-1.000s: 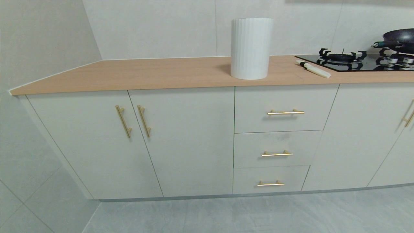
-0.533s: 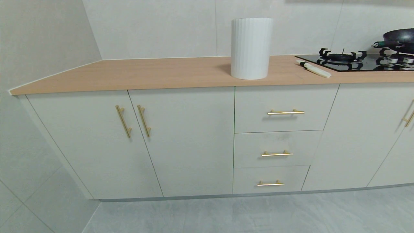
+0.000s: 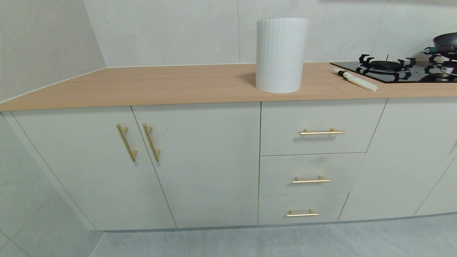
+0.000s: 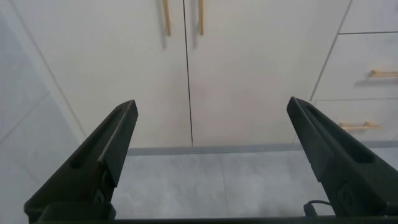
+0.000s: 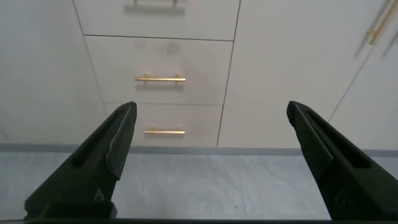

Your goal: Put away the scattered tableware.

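1. The left gripper (image 4: pixel 211 163) is open; its two dark fingers (image 4: pixel 102 165) stand wide apart with nothing between them; it faces the lower part of a pair of cabinet doors (image 4: pixel 249 74) and the grey floor (image 4: pixel 211 183) in front of them.
2. The right gripper (image 5: pixel 211 163) is also open and empty; it faces the drawer stack (image 5: pixel 161 59); two brass handles (image 5: pixel 160 79) show between its fingers, one above the other.
3. The pale utensil (image 3: pixel 354 79), with a dark band near its far end, lies flat on the wooden countertop (image 3: pixel 160 84); it sits at the near left corner of the gas hob (image 3: pixel 387 67); whether it touches the hob cannot be told.
4. The white ribbed cylinder (image 3: pixel 281 55) stands upright on the countertop, above the left side of the drawer stack; it is to the left of the pale utensil, near it but apart.
5. A dark pan (image 3: pixel 446 42) sits on the hob's right burner, at the head view's right edge.
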Robot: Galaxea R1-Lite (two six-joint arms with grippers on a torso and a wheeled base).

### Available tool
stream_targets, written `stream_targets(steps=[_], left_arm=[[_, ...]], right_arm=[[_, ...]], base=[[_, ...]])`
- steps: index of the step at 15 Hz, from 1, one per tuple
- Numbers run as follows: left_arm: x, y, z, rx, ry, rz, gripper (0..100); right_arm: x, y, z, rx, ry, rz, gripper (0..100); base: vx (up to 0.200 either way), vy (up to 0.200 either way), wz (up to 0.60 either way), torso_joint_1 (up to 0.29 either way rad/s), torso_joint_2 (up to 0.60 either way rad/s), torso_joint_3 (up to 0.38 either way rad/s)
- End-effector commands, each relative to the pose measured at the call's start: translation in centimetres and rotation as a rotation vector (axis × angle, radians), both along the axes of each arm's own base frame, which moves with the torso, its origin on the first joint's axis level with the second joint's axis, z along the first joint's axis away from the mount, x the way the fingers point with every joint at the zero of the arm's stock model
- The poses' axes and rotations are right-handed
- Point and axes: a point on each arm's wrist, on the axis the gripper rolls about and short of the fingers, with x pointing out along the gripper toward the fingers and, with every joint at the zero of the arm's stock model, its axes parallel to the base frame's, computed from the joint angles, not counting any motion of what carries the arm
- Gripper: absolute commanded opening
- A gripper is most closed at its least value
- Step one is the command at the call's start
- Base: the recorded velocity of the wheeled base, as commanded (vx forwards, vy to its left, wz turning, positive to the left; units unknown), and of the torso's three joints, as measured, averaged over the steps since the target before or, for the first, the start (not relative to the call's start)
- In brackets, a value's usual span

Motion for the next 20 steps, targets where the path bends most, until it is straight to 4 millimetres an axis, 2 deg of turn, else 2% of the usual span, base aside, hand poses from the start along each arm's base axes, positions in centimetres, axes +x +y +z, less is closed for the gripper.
stream_targets(steps=[1, 13, 20], left_arm=[[0.00, 0.00, 0.00, 0.000, 0.000, 0.000, 100], [0.00, 0.00, 0.02, 0.000, -0.001, 0.000, 100], [0.00, 0.00, 0.02, 0.001, -0.001, 0.000, 100]], right_arm=[[0.03, 0.00, 0.01, 0.001, 0.003, 0.001, 100], [0.03, 0.00, 0.01, 0.001, 0.003, 0.001, 100], [0.03, 0.00, 0.01, 0.001, 0.003, 0.001, 100]], base=[[0.200, 0.000, 0.00, 0.002, 0.01, 0.007], [0.200, 0.000, 0.00, 0.003, 0.00, 0.002], [0.000, 0.000, 0.00, 0.000, 0.00, 0.000]])
